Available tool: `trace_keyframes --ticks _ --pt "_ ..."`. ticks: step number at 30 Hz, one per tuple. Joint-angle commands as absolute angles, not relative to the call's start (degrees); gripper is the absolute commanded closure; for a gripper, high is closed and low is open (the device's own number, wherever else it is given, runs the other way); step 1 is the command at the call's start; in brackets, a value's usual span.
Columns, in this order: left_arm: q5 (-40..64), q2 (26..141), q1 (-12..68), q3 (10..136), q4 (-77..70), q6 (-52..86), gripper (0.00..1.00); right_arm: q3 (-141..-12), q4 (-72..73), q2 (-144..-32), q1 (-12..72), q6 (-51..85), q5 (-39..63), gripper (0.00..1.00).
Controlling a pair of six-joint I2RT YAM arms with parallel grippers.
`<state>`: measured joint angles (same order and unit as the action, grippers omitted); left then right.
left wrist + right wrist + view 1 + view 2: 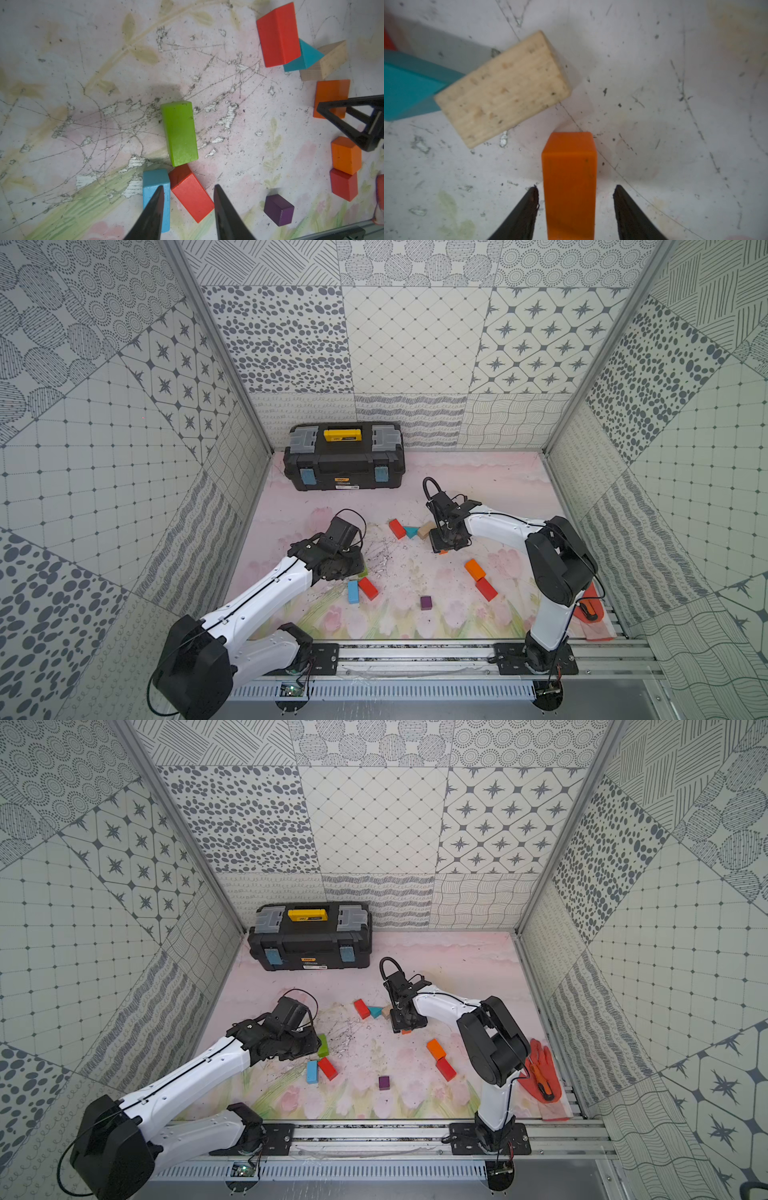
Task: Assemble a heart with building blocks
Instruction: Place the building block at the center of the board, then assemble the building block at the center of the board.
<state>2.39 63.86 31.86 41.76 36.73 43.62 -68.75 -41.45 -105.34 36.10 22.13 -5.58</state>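
At the near edge of the table (pixel 415 568) stands the purple cube (pixel 426 602). Farther in, toward the left edge, the left tool (pixel 187 187) hangs spread, empty, over a blue brick (pixel 154 180) beside a red brick (pixel 193 197). Beyond, the right tool (pixel 575 189) straddles an orange brick (pixel 569 176), released, near the wood brick (pixel 502 89) and teal triangle (pixel 409 87).

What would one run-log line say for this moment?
right end effector: open, straddling orange wooden brick | left end effector: open, holding nothing
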Motion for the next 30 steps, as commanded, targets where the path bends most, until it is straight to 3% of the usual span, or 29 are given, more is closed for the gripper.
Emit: trace_keyframes --ticks 1,5,11,23,30 --pt "3.1 64.7 31.6 41.6 35.5 44.2 0.61 -67.6 -41.5 -103.0 36.0 22.3 -7.5 0.52" --pt "3.0 64.2 31.6 42.0 35.9 44.1 0.62 -67.9 -42.0 -102.8 36.0 22.1 -8.5 0.55" --pt "2.8 63.8 31.5 42.0 36.0 44.2 0.61 -68.4 -43.1 -102.7 36.0 23.0 -10.1 0.42" --pt "2.9 64.8 31.4 42.7 35.9 44.0 0.61 -66.4 -43.0 -99.8 35.4 26.4 -11.0 0.43" --pt "1.4 65.7 31.2 43.0 35.5 44.0 0.61 -65.3 -40.7 -98.8 35.3 32.3 -6.8 0.52"
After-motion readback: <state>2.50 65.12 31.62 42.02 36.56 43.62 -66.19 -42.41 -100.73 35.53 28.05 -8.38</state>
